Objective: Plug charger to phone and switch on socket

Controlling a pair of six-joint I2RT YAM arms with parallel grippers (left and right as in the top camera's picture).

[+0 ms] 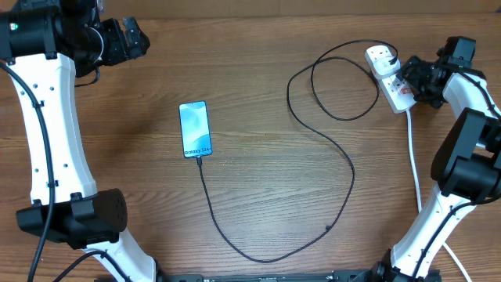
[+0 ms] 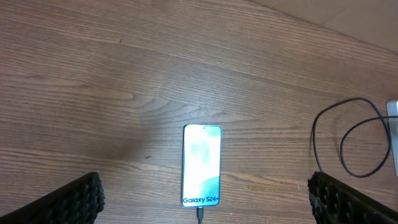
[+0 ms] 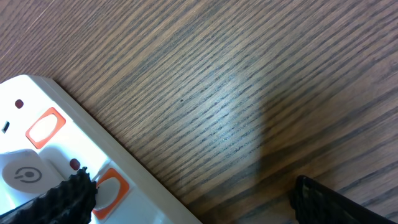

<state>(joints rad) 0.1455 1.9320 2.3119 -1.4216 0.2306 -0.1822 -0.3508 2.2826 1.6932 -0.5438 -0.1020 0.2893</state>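
Right end effector hovers wide open and empty over the socket, one finger beside a red switch. Left end effector is open, empty, well clear. Charger appears seated in the phone, mid-tabletop, and plugged into the socket. Remaining: switching on, apparently not yet done.

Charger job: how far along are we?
Done: charger tip sits in the phone's bottom edge, its plug head in the socket. In hand: right gripper, open, at the socket, a finger beside a red switch. To do: pressing it; whether it is on, I cannot tell. The left gripper is open, empty.
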